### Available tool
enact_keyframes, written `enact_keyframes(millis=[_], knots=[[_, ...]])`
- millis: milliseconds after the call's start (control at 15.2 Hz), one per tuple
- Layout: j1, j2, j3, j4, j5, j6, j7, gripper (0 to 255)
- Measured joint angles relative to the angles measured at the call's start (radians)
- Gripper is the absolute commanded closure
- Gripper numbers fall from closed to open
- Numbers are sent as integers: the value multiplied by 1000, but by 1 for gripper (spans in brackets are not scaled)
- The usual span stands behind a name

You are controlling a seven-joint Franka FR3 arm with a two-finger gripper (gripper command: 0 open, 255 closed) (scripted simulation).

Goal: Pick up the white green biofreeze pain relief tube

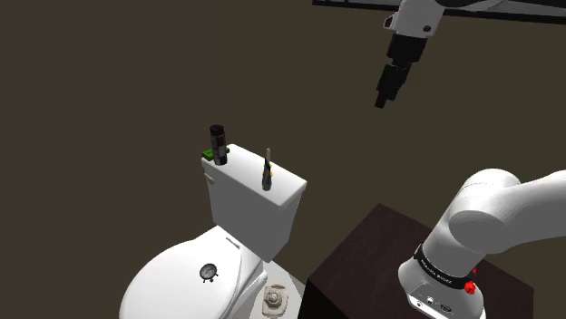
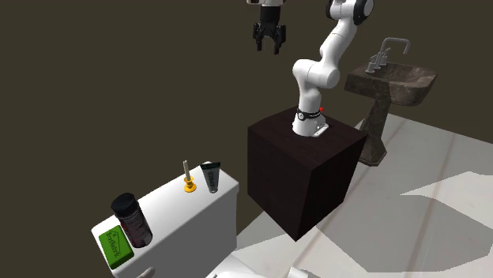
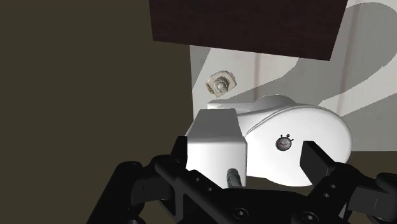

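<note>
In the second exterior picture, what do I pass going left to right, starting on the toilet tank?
First the green box → dark canister → little stick on a yellow base → tube → dark stand → brown sink.

White toilet tank lid (image 2: pixel 170 207), well below claw (image 2: pixel 269 41), carries: tube (image 2: pixel 211 177) nearest claw, then yellow-based stick (image 2: pixel 188 180), dark canister (image 2: pixel 133 221), green box (image 2: pixel 115 245) farthest.
</note>
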Motion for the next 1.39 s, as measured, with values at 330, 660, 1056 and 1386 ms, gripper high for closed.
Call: enact_keyframes(millis=[330, 660, 1056, 1386], knots=[[-4, 14, 42, -77, 20, 112, 74, 0], [-12, 97, 108, -160, 43, 311, 190, 0], [-31, 257, 186, -197, 46, 550, 335, 0], [-59, 423, 255, -185, 14, 734, 476, 0]])
